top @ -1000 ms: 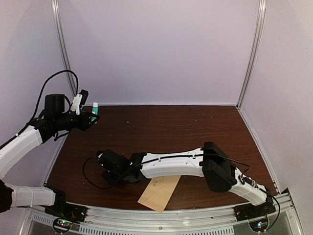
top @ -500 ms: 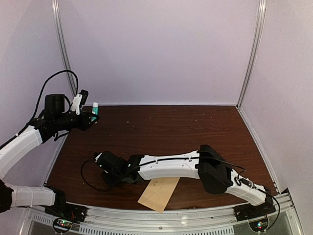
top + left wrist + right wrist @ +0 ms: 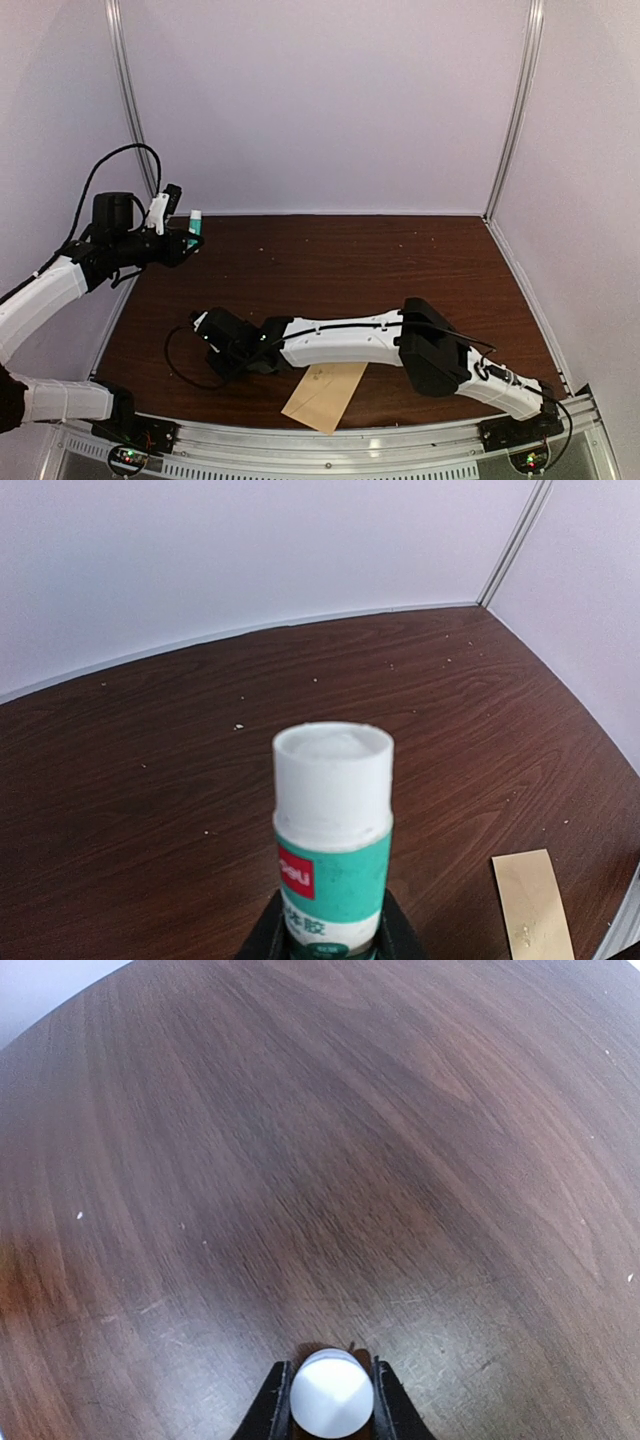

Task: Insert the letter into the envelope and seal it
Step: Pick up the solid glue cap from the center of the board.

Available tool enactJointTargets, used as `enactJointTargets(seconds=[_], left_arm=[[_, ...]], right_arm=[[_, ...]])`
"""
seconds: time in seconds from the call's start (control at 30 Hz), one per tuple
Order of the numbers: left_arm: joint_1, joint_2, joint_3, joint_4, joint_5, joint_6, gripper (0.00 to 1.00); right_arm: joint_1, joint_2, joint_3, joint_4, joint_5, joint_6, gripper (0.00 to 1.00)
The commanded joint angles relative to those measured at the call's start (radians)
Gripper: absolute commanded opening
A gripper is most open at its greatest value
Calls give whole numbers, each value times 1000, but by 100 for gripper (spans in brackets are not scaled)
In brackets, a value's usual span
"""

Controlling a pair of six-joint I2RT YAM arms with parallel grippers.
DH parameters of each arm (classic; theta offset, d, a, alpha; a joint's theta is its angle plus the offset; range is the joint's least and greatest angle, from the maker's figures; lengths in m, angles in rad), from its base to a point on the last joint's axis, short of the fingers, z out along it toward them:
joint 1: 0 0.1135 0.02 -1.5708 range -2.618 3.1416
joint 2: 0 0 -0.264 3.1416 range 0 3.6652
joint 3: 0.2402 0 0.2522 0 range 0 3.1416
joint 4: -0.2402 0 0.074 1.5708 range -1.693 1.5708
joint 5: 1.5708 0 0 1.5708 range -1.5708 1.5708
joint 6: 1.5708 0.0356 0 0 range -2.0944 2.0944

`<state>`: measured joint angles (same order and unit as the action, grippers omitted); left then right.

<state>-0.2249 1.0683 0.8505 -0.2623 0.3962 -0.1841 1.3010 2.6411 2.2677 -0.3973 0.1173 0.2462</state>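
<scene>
The envelope point(image 3: 327, 393) lies flat on the surface point(image 3: 380, 270), close to the near edge and a little left of its middle. It is skewed, with one corner pointing at that edge, and its far end is hidden under the right arm. The letter shows in no view, and I cannot tell whether it is already inside or how the flap lies.

As thin kraft paper, the envelope is probably very light, limp rather than stiff, and easy to slide or crease. Lying flush, it gives no lip to pinch, so I would press it down and take it by the flap or by the corner nearest the edge.

Just beyond it, toward the left edge, the right claw point(image 3: 331, 1407) is clenched on a small white round cap point(image 3: 331, 1388), held low over bare wood. Near the far left corner, well apart and raised, the left claw point(image 3: 183, 241) grips a green-and-white glue stick point(image 3: 332, 830), its white top uncovered.
</scene>
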Motion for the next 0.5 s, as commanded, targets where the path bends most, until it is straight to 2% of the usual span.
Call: enactJointTargets(seconds=[0.0,0.13,0.23,0.47], left_arm=[[6,1,-3,37,-2,7,4],[6,-1,-7,38,-2,17,4],[6,-10,-14,45,18,34,4],[-6,-71,-42,90,132,63,2]], right_arm=[[-10,-1,23,21,-17,17,14],[-28,-54,-24,65,-64,66,6],[-50,-157,-133,131,-88,105,3],[-103,-571,-573,298,-114,177,0]])
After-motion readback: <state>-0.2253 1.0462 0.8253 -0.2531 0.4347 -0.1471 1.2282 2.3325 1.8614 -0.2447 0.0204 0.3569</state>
